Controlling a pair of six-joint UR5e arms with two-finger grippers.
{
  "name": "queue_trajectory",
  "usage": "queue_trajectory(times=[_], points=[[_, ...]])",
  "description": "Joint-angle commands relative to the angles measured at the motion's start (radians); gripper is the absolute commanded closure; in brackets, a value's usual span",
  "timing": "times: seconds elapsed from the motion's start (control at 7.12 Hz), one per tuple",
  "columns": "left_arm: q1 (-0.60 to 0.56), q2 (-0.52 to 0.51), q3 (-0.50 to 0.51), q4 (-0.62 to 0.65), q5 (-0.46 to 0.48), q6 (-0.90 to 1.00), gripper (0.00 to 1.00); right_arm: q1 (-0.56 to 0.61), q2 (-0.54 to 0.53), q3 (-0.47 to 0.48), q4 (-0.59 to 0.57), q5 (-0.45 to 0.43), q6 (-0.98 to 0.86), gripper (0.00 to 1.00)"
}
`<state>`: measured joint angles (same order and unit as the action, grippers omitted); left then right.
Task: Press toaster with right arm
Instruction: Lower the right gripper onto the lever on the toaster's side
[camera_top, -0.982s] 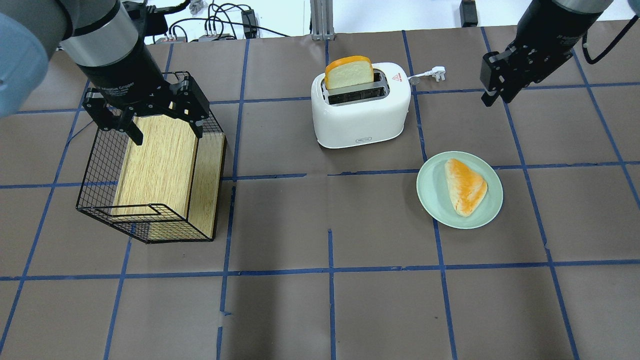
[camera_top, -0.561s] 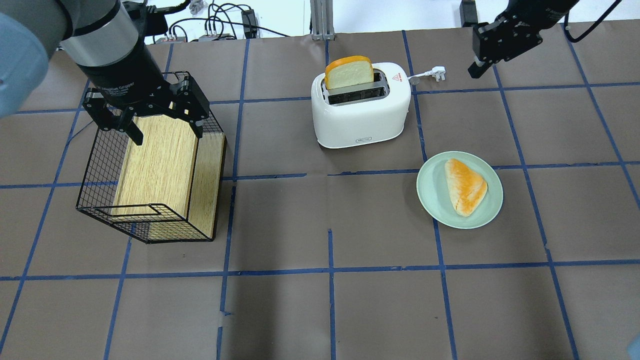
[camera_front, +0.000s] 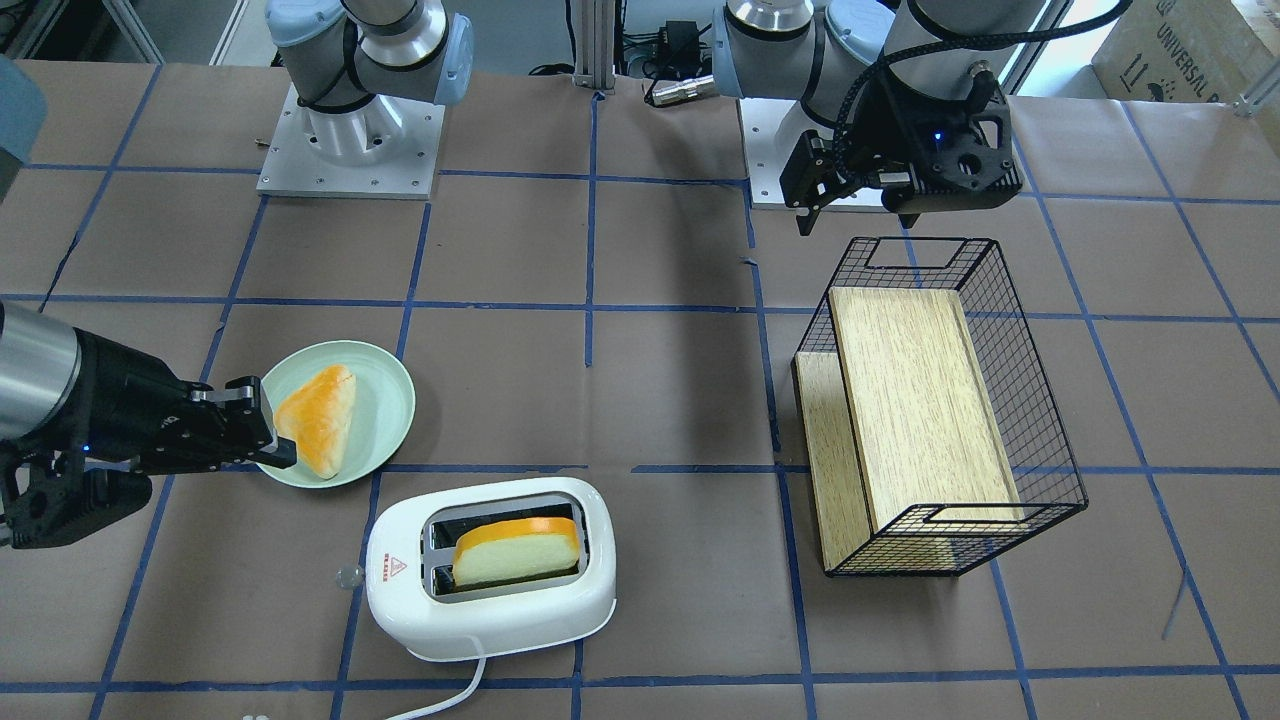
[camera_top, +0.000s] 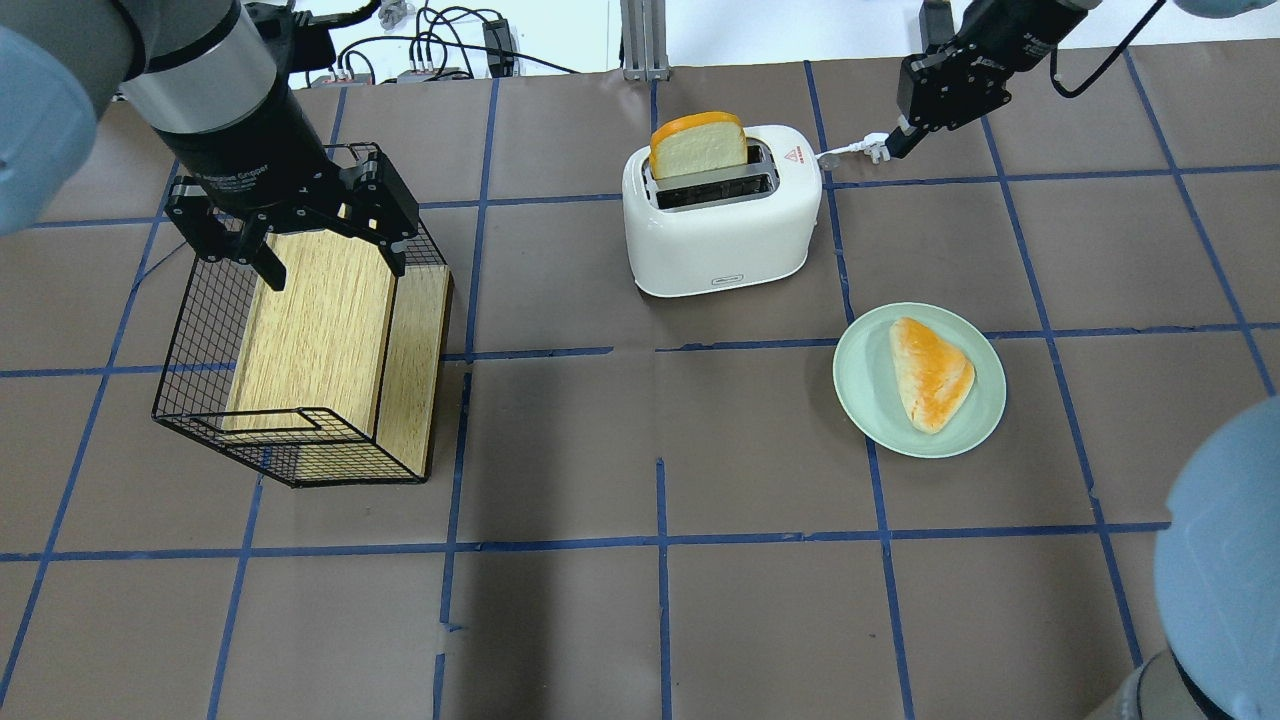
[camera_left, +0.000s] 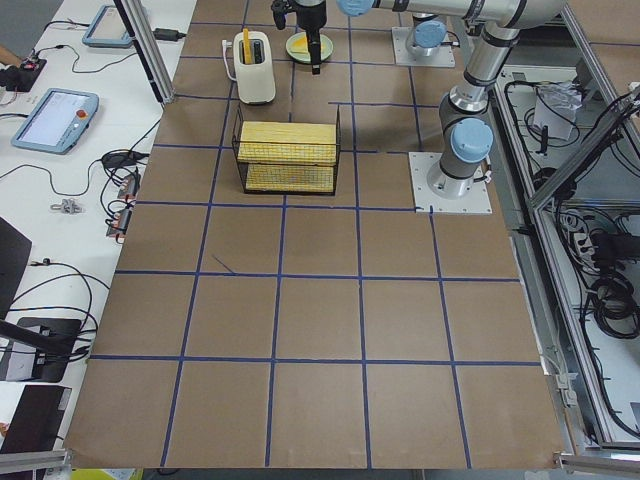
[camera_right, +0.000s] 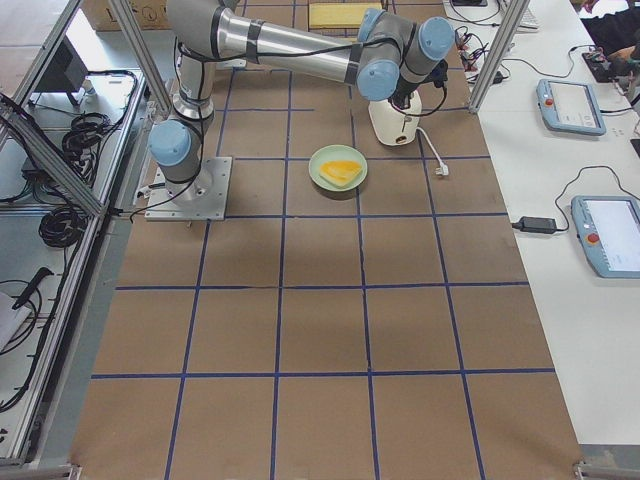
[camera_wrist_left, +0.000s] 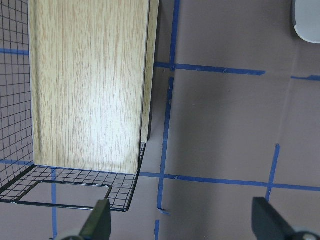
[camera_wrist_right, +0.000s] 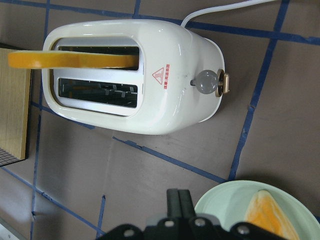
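Note:
The white toaster stands at the table's middle back, with a slice of bread sticking out of its far slot. Its clear side knob faces my right arm. My right gripper is shut and empty. It hangs above the table just right of the toaster's knob end, over the cord's plug, not touching. In the right wrist view the toaster and knob lie beyond the shut fingers. My left gripper is open and empty above the wire basket.
A green plate with a triangular pastry lies in front of the toaster's right side. The wire basket holds a wooden board. The toaster's white cord runs a short way right to its plug on the table.
My right gripper has moved left and toward the far side, from well right of the toaster to just beside its knob end. The left arm has not moved.

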<state>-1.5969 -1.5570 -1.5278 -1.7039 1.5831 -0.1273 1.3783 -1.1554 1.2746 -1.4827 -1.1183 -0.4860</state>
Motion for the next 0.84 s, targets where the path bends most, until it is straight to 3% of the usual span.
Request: queue_trajectory(times=[0.0, 0.7], points=[[0.0, 0.0, 0.0, 0.0, 0.0, 0.0, 0.0, -0.002, 0.08, -0.011, -0.052, 0.046, -0.003, 0.99], [0.0, 0.0, 0.0, 0.0, 0.0, 0.0, 0.0, 0.002, 0.189, -0.098, -0.056, 0.103, 0.0, 0.99]])
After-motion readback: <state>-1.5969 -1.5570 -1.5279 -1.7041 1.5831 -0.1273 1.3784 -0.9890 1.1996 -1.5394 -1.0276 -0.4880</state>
